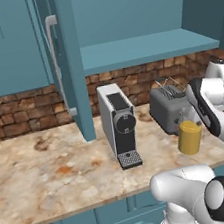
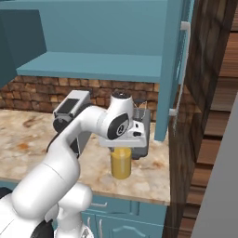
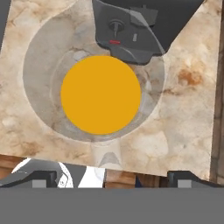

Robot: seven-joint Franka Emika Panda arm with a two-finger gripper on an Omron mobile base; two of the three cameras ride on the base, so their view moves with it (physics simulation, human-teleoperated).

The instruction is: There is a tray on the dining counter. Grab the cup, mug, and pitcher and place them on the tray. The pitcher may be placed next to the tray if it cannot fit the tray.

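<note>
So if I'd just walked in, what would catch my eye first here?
Probably the big white robot arm bending over the marbled counter, its open end effector hanging straight above a glass pitcher of orange-yellow liquid. Right behind the pitcher sits a grey toaster, with a tall coffee machine beside it, all under teal cabinets.

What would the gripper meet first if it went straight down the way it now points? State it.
The gripper, jaws open, points down at the pitcher. It would likely meet its glass rim or the orange liquid first. The toaster sits just beyond, off the line. The gap above the pitcher is unclear.
</note>
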